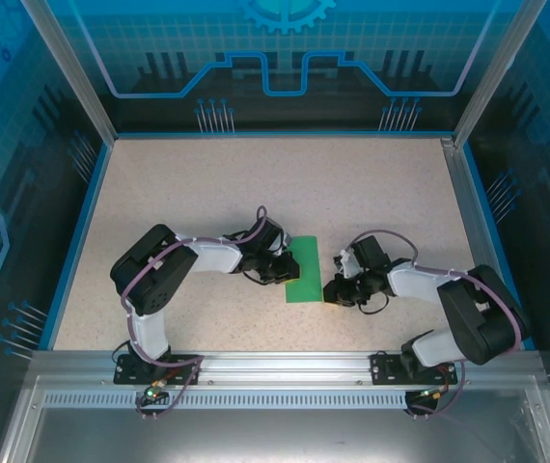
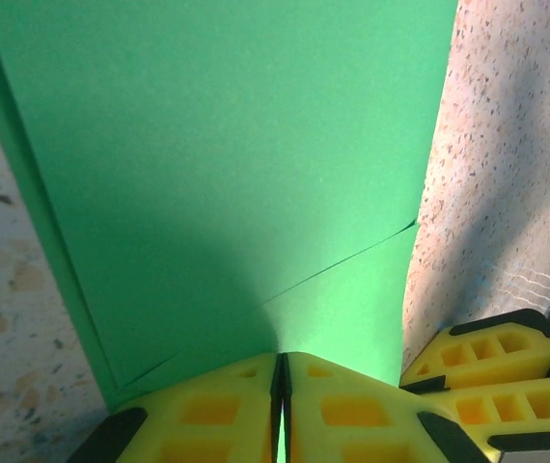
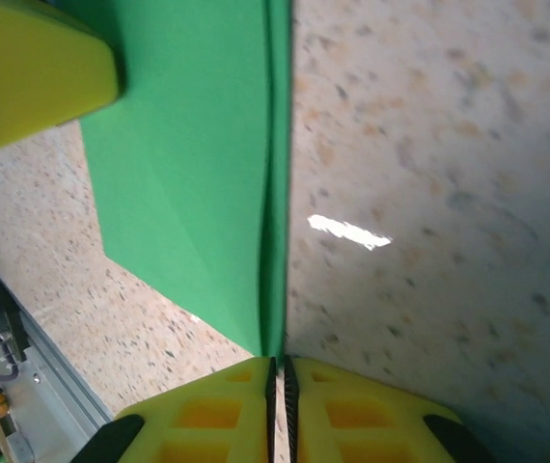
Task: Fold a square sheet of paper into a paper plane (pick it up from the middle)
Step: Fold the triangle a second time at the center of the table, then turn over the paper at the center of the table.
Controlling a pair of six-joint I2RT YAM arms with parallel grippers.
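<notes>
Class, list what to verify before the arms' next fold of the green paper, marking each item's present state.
1. Left jaws shut on the folded thin bright green paper sheet: ok.
2. Right jaws shut on its folded edge: ok.
3. Sheet resting on the speckled beige table: ok.
4. Layers aligned along the fold: cannot tell.
5. Pointed plane shape formed: not ok, from above it is a rectangular strip.
</notes>
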